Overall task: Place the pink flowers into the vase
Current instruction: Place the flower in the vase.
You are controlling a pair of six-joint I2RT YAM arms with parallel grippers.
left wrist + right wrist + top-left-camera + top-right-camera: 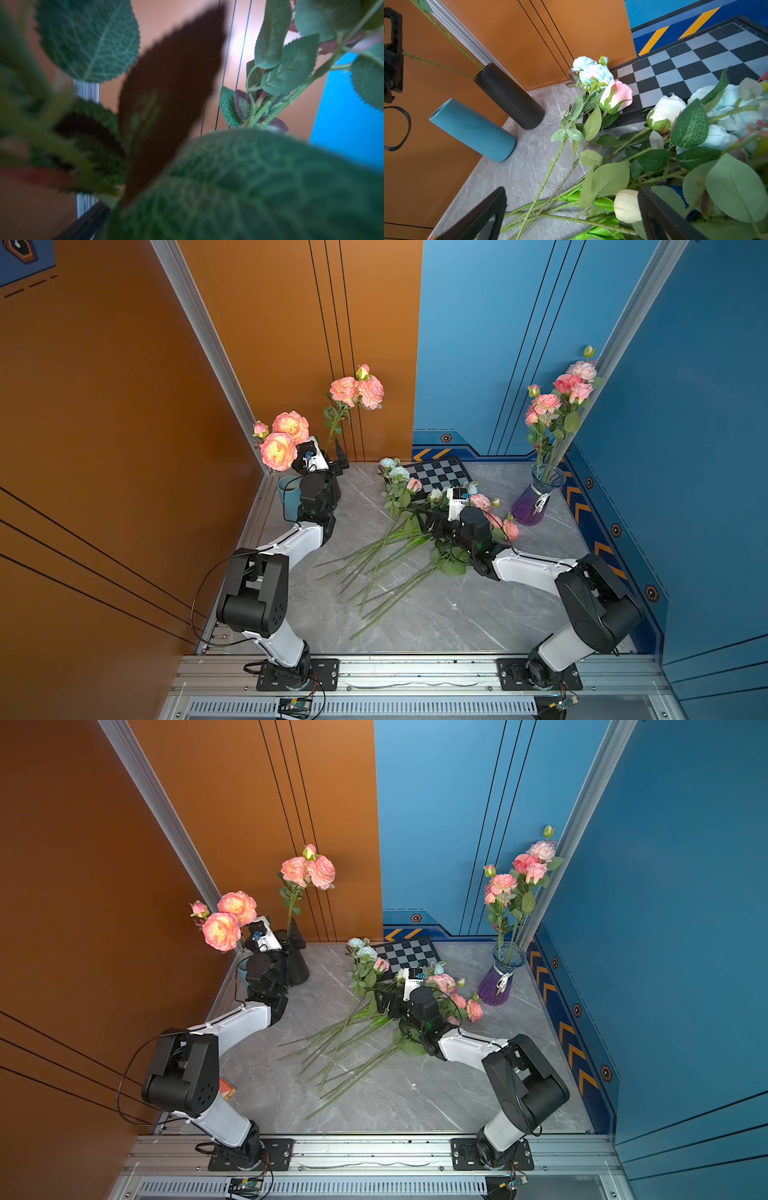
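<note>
**A:** Grey marble table (436,614), orange wall on one side, blue on the other. Where are the pink flowers (559,393)?

**B:** Split three ways. Some stand in the glass vase (534,506) by the blue wall. Two peach sprays (357,389) have their stems down the black vase (508,95) in the orange corner, just beside the teal vase (473,128). The rest lie in the pile (374,564) mid-table, heads toward the board (440,475), mixed with white ones and blue blooms (591,70).

**A:** Why is your left claw up there?

**B:** My left claw (338,458) hangs at the black vase's mouth, close by a spray's stem. I judge it has just let go of that long stem. Leaves fill its wrist view, but the jaws are wide apart.

**A:** And the right?

**B:** My right claw (571,193) hovers low over the pile, jaws wide apart, gripping nothing. Green stems (554,199) and a white bud (626,205) lie between my fingers (496,203). I am set over the head end, not the bare stems. I reckon a thin stem pinches cleanly, while petals would crush.

**A:** What is the catch?

**B:** The stems cross each other, and the pink bud (616,95) lies right by the blue blooms. I reckon I must single out one pink stem, or a white one comes up with it.
</note>
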